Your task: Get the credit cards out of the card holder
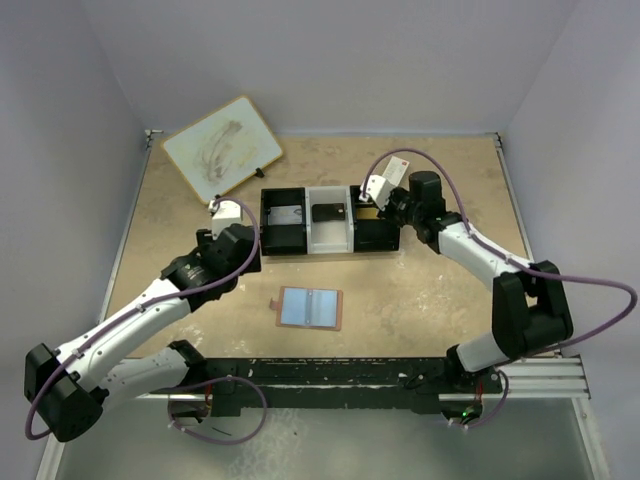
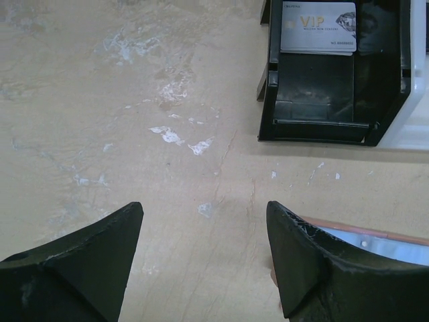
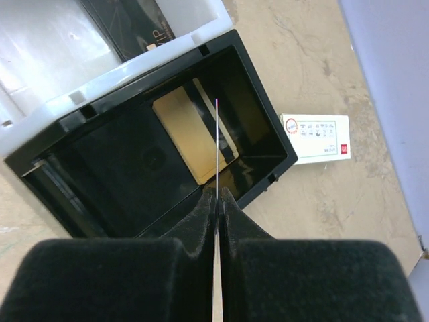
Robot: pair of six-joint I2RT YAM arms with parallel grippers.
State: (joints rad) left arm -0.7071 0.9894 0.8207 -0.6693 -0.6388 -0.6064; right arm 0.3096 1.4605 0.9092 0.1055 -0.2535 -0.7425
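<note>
Status: task well advanced, prob. near the end.

- Card holder (image 1: pixel 310 307): lies open flat on the table, lower centre of the top view, both arms off it. Pockets read pale blue; cannot tell if any card is left inside.
- Tray (image 1: pixel 268 220), upper centre: silver card (image 2: pixel 318 27) in the L black compartment, dark card (image 1: pixel 329 212) in the white middle one, gold card (image 3: pixel 188 134) on the floor of the R black one.
- Right claw (image 3: pixel 216 194): pinched tight on a held card (image 3: pixel 216 147), seen edge-on as a thin line above the R compartment. Release not yet done.
- Left claw (image 2: pixel 204 208): spread wide, holding nothing, over bare table; holder's corner at lower right of its view.
- White packet (image 3: pixel 315 139): beside the tray, not involved.

Outstanding: drop the held card; check the pockets.
</note>
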